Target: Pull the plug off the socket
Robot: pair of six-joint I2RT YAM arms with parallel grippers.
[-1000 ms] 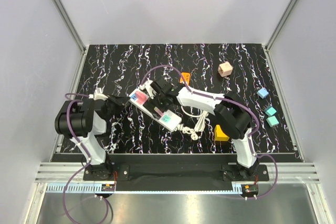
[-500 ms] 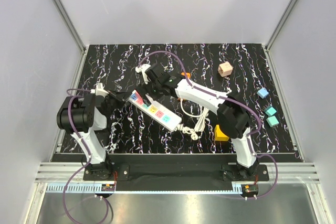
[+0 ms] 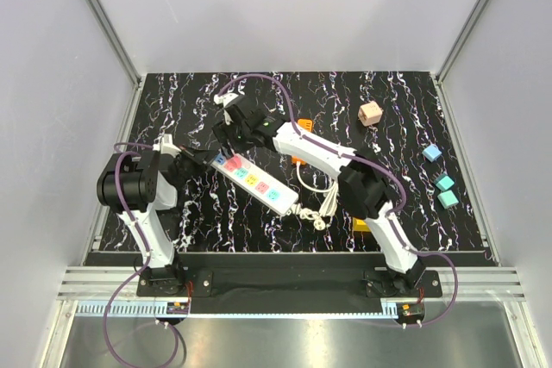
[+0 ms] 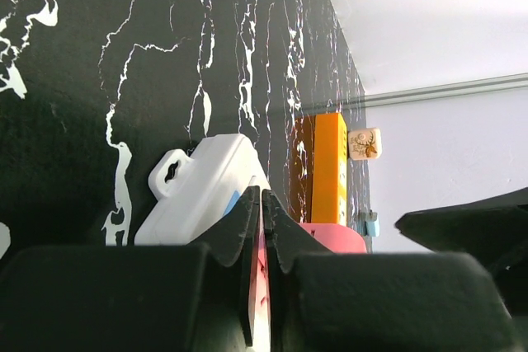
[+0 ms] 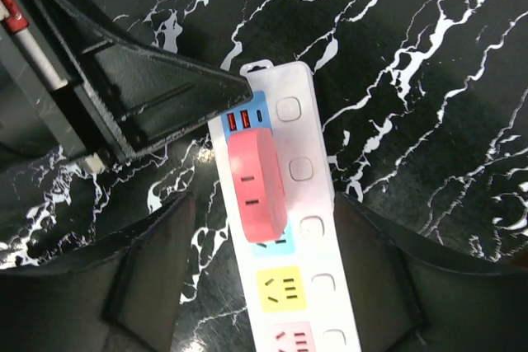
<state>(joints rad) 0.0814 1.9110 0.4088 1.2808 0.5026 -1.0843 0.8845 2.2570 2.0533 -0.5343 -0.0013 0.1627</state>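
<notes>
The long white power strip (image 3: 259,183) lies diagonally at mid table, its coiled white cord (image 3: 315,206) at the near right end. A pink plug (image 5: 256,195) sits in the outlet at the strip's far left end and also shows in the top view (image 3: 224,161). My right gripper (image 5: 266,237) is open and hovers over that end, with one finger on each side of the strip and plug, touching neither. My left gripper (image 4: 264,199) is shut, and its tips rest at the strip's end corner (image 5: 243,84). In the top view it sits left of the strip (image 3: 205,158).
An orange power strip (image 4: 330,162) lies beyond the white one, mostly under the right arm. A wooden cube (image 3: 370,114) sits at the back right. A blue block (image 3: 432,152) and two teal blocks (image 3: 446,190) lie at the right edge. A yellow block (image 3: 360,225) sits by the right arm.
My right gripper has moved from over the strip's middle up and left to its far end, uncovering the coloured outlets. My left gripper stays at the strip's end. The plug is still in the strip.
</notes>
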